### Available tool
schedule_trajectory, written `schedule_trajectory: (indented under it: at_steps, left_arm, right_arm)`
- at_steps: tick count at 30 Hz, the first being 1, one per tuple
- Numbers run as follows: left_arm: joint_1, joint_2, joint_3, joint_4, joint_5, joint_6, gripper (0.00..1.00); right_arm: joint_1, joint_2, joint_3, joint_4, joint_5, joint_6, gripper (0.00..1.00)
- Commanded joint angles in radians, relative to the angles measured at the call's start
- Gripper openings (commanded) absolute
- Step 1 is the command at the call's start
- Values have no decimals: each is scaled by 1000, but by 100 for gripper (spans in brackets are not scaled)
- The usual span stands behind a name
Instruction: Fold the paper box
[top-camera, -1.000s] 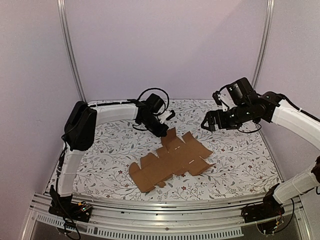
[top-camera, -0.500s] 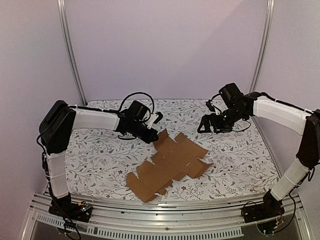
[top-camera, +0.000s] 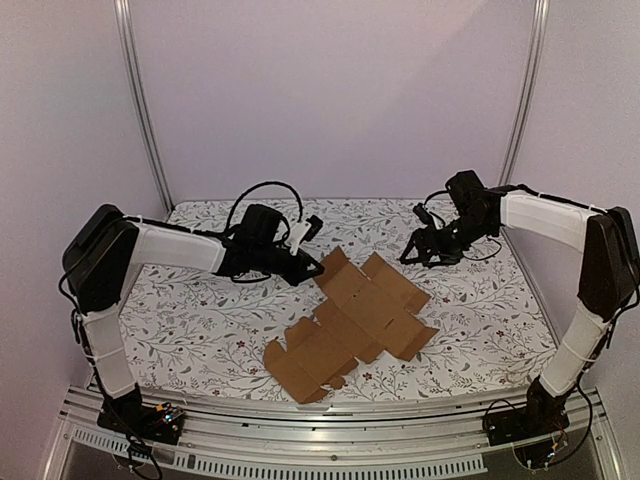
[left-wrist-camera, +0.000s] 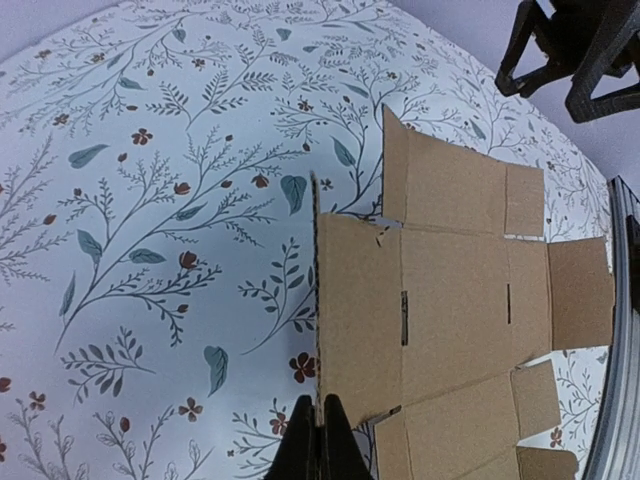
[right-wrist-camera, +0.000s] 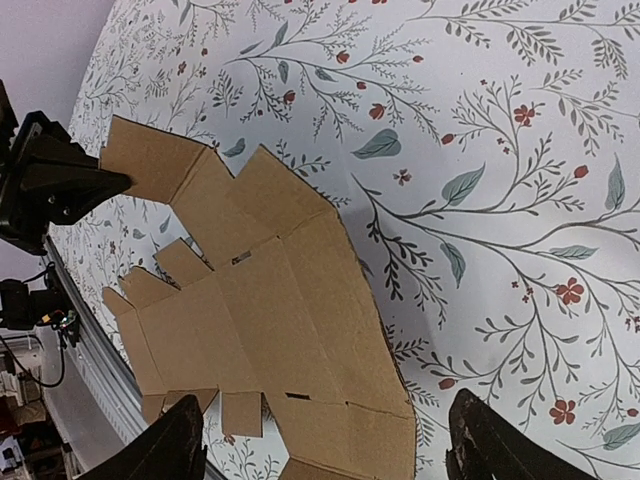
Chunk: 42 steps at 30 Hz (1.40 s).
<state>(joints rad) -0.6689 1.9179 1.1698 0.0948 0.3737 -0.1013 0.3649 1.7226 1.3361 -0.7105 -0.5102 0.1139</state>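
On floral table (top-camera: 200, 310), our left gripper (left-wrist-camera: 320, 437) pinches edge of flat paper box (top-camera: 350, 320); our right gripper (top-camera: 413, 250) hovers, jaws spread, empty.

Matt brown cardboard paper box (top-camera: 360, 310)

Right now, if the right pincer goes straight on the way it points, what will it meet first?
Most likely the paper box: its flat panel lies right between the fingers of the open right pincer in the wrist view. Depth is unclear, so the flowered table cover beside it is possible.
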Motion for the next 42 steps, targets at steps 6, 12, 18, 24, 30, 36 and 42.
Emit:
schedule_trajectory:
  at_steps: [6,12,18,24,30,36,42]
  left_arm:
    - [32,-58,-65,160,113,-54,0]
    - [34,-61,-60,151,132,-54,0]
    - [37,-59,-45,129,141,-51,0]
    - [44,-56,-36,121,133,-59,0]
    - [54,-49,-32,117,122,-80,0]
    - [63,-48,-29,110,113,-93,0]
    - [73,-50,-12,72,97,-115,0]
  right_arm:
    - [-19,77,5,-19,-57,-85,73]
    - [-27,117,5,-17,-63,-132,68]
    - [-26,151,6,-7,-99,-153,58]
    - [-27,144,-4,-3,-152,-165,39]
    - [-26,122,-16,-1,-182,-171,19]
    - [-21,89,-37,12,-204,-171,1]
    - [7,37,-49,16,-127,-162,0]
